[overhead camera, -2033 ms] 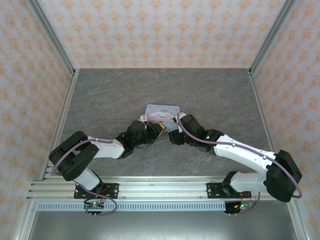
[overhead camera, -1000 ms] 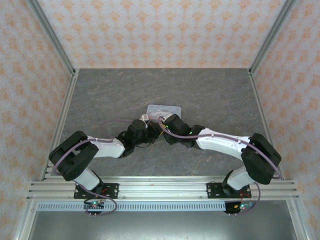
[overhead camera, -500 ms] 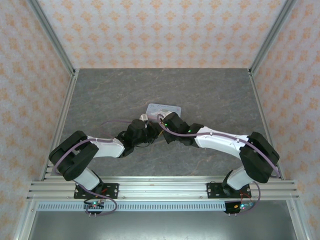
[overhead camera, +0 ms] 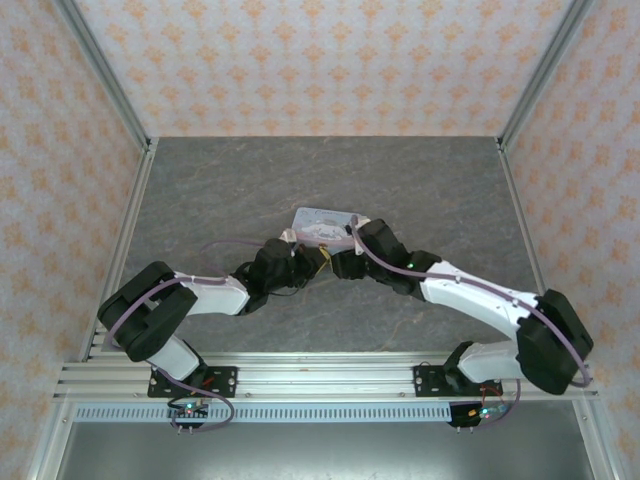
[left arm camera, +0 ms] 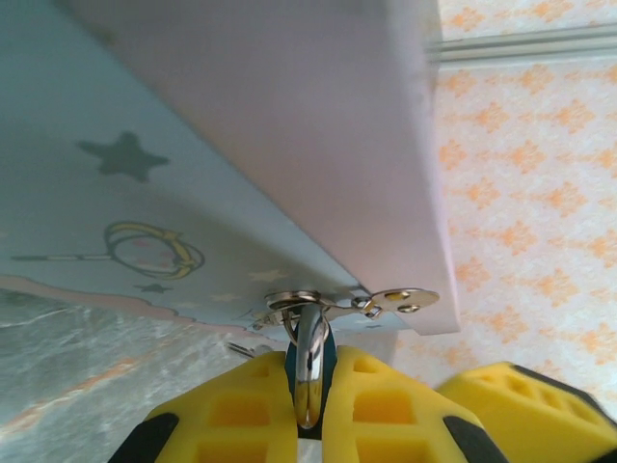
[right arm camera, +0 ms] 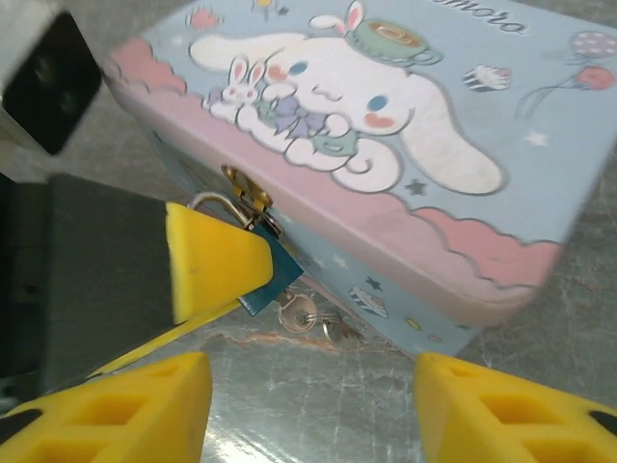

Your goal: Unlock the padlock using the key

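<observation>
Padlock (right arm camera: 275, 282) hangs at front of tin (right arm camera: 434, 145) — keys (right arm camera: 307, 314) just beside.

One pastel-blue tin (right arm camera: 386, 125), one teal padlock (right arm camera: 275, 282), two small keys (right arm camera: 301, 314), two claws, left claw (left arm camera: 308, 410) and right claw (right arm camera: 308, 391)

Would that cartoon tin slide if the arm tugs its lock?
Likely yes: the tin looks hollow, so probably light, on a smooth table. Low and flat, it seems unlikely to tip. The padlock, clamped by the left gripper, hangs from its clasp.
</observation>
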